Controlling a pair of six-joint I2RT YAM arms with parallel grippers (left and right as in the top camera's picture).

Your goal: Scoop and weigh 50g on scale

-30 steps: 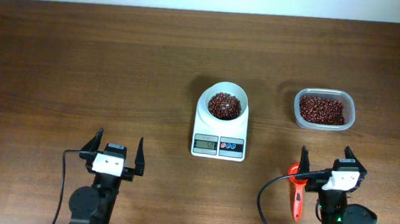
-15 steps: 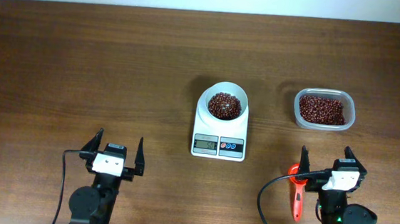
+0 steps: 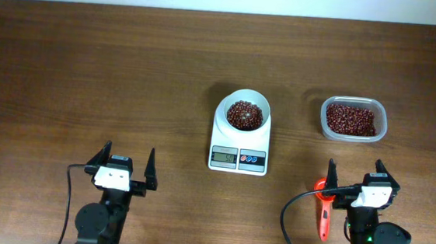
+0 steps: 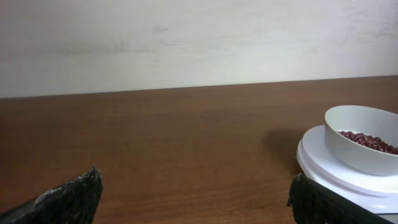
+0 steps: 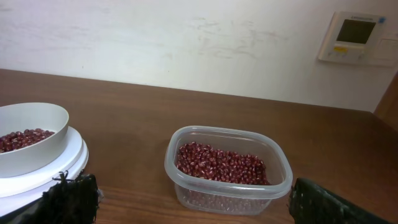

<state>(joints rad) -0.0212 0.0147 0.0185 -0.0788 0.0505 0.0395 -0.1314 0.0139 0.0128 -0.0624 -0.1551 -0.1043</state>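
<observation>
On the small white digital scale (image 3: 239, 143), dark reddish-brown beans (image 3: 243, 115) heap in its bowl. On either side of it, the left gripper (image 3: 130, 156) and right gripper (image 3: 355, 168) gape wide, empty. Another scoopful could overshoot the weight, as the display is unreadable.

The white digital scale (image 3: 238, 147) sits mid-tabletop, its grey display and coloured buttons on the near edge. Its round white bowl (image 3: 245, 95) holds a small heap of dark reddish-brown beans (image 3: 243, 115).

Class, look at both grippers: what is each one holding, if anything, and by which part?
Nothing is held. The left gripper and the right gripper both stand open and empty; the orange scoop lies loose beside the right one.
</observation>
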